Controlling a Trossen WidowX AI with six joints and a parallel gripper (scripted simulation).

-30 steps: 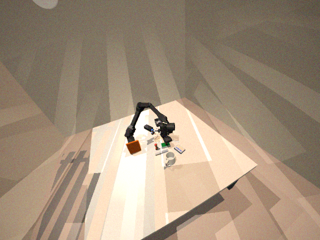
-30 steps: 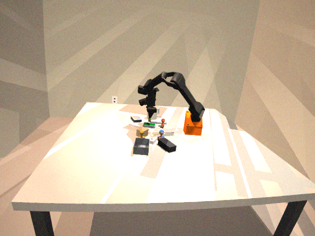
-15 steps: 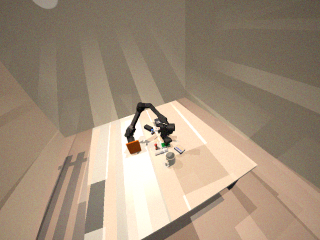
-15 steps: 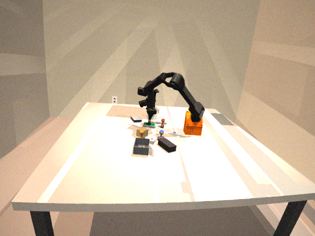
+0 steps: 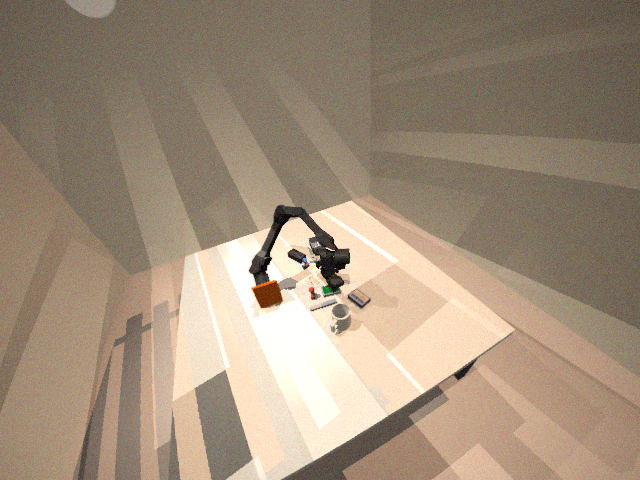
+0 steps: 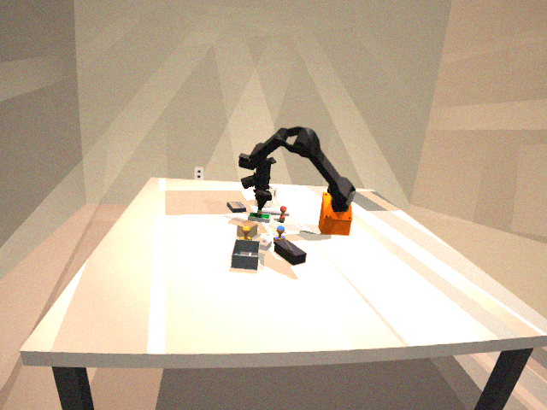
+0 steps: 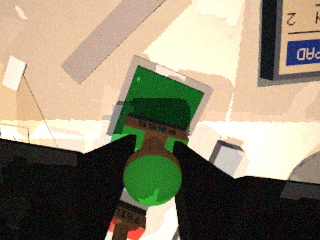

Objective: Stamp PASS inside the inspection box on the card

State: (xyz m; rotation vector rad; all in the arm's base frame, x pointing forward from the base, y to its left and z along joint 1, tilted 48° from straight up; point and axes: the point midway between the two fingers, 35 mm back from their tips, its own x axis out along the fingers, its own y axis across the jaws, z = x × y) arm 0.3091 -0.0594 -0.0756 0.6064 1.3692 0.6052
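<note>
One claw [image 5: 334, 282] [image 6: 261, 210] [image 7: 154, 145] pinching green-knobbed stamp [image 6: 259, 213] [image 7: 152, 179] over pad [image 5: 328, 290] [image 6: 252, 217] [image 7: 165, 90], pale tbl [image 5: 305, 361] [image 6: 220, 308], rm w/ beige walls [image 5: 232, 103] [image 6: 308, 79]
</note>
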